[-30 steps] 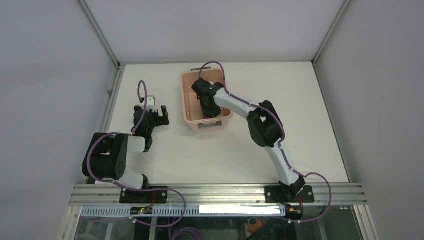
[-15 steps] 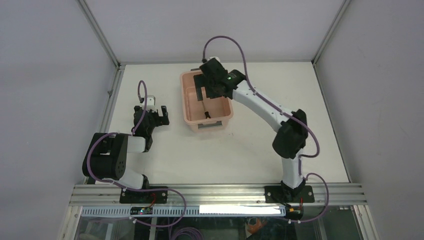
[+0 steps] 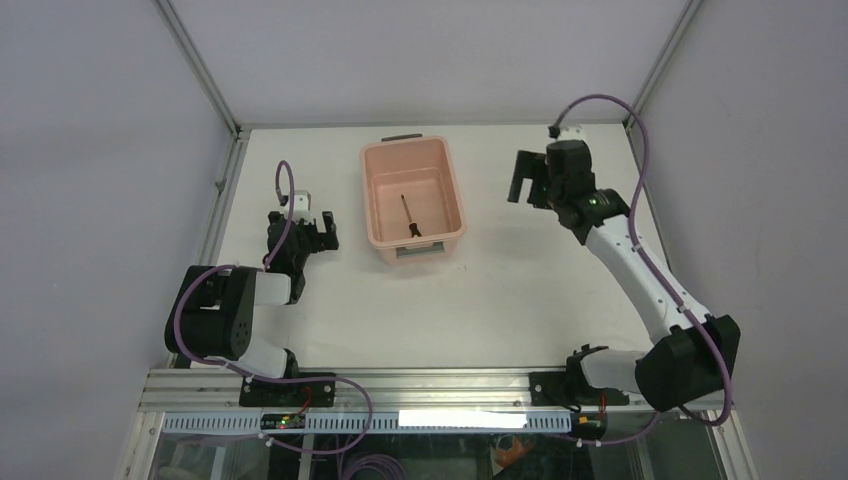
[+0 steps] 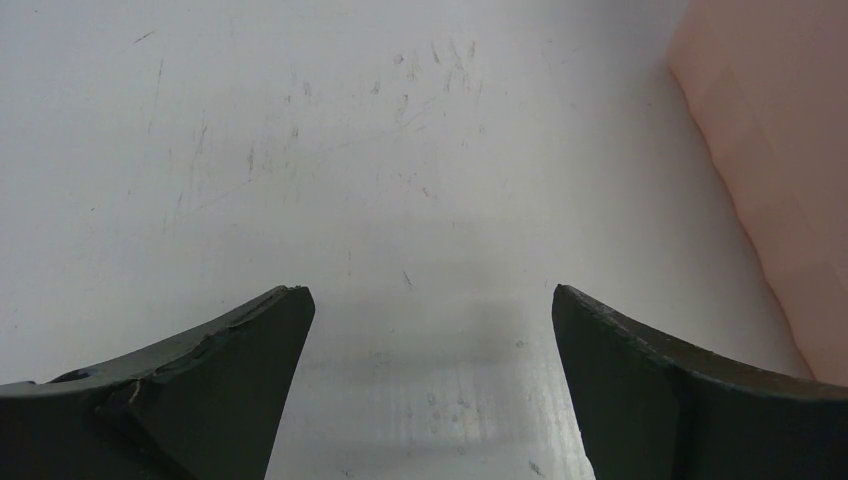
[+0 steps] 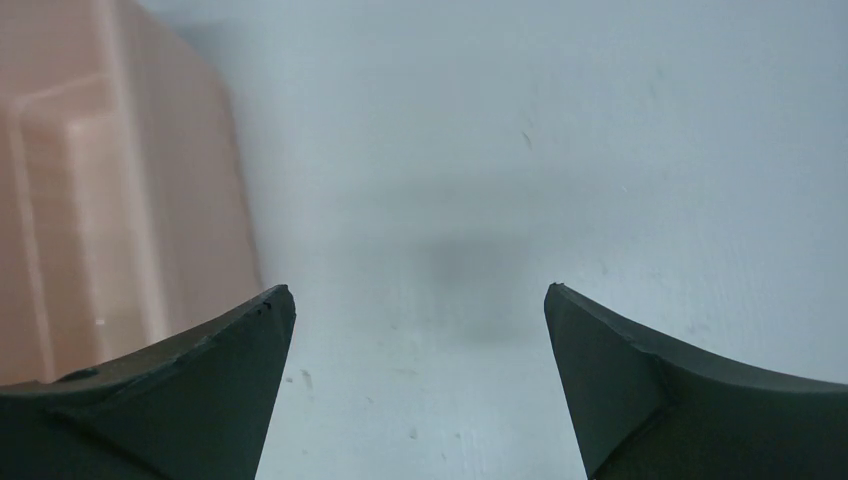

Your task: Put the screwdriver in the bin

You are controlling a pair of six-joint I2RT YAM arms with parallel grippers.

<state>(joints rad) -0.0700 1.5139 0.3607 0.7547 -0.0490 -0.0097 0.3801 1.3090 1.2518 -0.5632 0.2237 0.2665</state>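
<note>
The salmon-pink bin point(image 3: 369, 200) stands at the back middle of the table, its dark handle point(image 3: 402, 137) at the far short end. The small screwdriver point(image 3: 409, 217) lies loose on the bin's floor, thin shaft pointing away, dark handle toward the near wall. My right gripper point(image 3: 527, 190) hangs open and empty over bare table to the right of the bin. In the right wrist view the gripper point(image 5: 418, 295) shows nothing between its fingers, with the bin's outer wall point(image 5: 100, 200) at the left. My left gripper point(image 3: 318, 226) rests open left of the bin.
In the left wrist view the gripper point(image 4: 430, 300) stands wide over scratched white tabletop, the bin's side point(image 4: 770, 150) at the right edge. White walls and metal posts enclose the table. A rail point(image 3: 430, 385) holds both arm bases at the near edge.
My right gripper opened inside the bin, left the screwdriver on its floor, then rose and swung right, clear of the bin. The left arm has not moved.
</note>
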